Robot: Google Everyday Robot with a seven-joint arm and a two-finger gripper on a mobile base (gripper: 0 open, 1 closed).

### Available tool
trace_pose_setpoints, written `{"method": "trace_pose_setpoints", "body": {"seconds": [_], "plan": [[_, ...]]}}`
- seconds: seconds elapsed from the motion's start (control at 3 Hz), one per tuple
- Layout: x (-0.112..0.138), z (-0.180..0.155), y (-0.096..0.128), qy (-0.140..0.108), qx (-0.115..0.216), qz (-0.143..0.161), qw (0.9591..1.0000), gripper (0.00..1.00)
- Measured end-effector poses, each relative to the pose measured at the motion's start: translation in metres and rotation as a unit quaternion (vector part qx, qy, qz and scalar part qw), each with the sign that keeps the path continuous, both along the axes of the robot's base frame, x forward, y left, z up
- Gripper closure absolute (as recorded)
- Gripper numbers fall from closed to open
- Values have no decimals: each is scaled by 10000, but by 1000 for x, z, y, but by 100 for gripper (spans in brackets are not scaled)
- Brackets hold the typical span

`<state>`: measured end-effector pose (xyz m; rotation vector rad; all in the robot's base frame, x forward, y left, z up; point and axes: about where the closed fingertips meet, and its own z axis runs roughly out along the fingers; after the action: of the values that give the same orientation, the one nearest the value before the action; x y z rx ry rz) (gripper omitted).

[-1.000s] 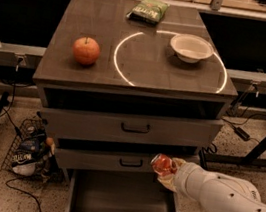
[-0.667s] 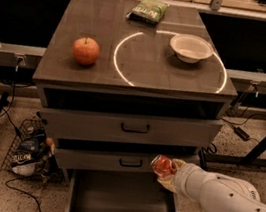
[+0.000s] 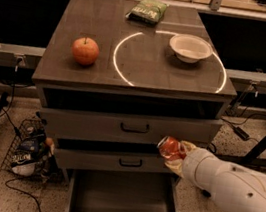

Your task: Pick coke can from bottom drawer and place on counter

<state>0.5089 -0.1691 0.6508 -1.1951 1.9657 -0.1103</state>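
Observation:
My gripper (image 3: 176, 153) is at the right of the cabinet front, level with the middle drawer, shut on the coke can (image 3: 169, 147), a small red can with a silver top, held tilted in the air. The bottom drawer (image 3: 122, 202) is pulled open below it, its flat floor bare. The counter (image 3: 86, 24) above is dark wood-grain with a thin white circle (image 3: 117, 62) marked on it. My white arm (image 3: 233, 188) comes in from the lower right.
On the counter are a red-orange apple (image 3: 85, 51) at the left, a white bowl (image 3: 190, 47) at the right and a green chip bag (image 3: 147, 10) at the back. A wire basket of snacks (image 3: 26, 153) stands on the floor at the left. Two upper drawers (image 3: 134, 127) are closed.

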Motion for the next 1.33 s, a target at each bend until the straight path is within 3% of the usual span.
{"method": "trace_pose_setpoints", "body": {"seconds": [0.33, 0.67, 1.0, 1.33], "plan": [[7, 65, 8, -504, 39, 55, 9987, 100], [10, 130, 18, -992, 117, 225, 9947, 100], [7, 183, 23, -1426, 344, 447, 9882, 100], [0, 243, 52, -2031, 802, 911, 9716, 100]]}}
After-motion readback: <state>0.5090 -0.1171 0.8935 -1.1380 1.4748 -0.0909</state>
